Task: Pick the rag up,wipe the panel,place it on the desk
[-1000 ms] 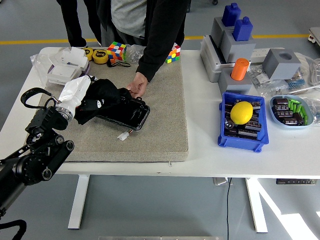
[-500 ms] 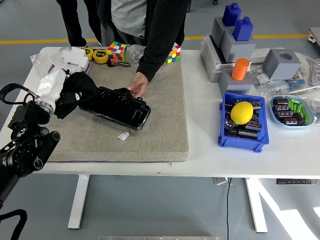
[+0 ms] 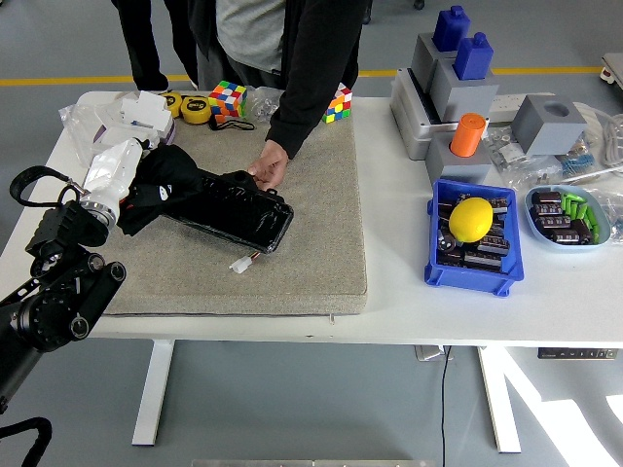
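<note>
A black glossy panel (image 3: pixel 241 212) lies on a grey felt mat (image 3: pixel 311 243) on the white table. My left hand (image 3: pixel 119 175), wrapped in a white cover, is shut on a black rag (image 3: pixel 164 181) and presses it on the panel's left end. A person's hand (image 3: pixel 267 165) holds the panel's far edge steady. A small white connector (image 3: pixel 241 263) on a wire lies beside the panel's near side. My right arm is not in view.
Rubik's cubes (image 3: pixel 227 99) and tape rolls (image 3: pixel 196 109) sit at the mat's far edge. White boxes (image 3: pixel 146 109) lie at far left. A blue bin (image 3: pixel 471 238) with a yellow lemon (image 3: pixel 470 218), grey blocks (image 3: pixel 458 83) and a parts dish (image 3: pixel 567 215) stand on the right.
My left hand swept the rag left along the panel to its left end, then came back slightly right. The person's hand stayed on the panel.
</note>
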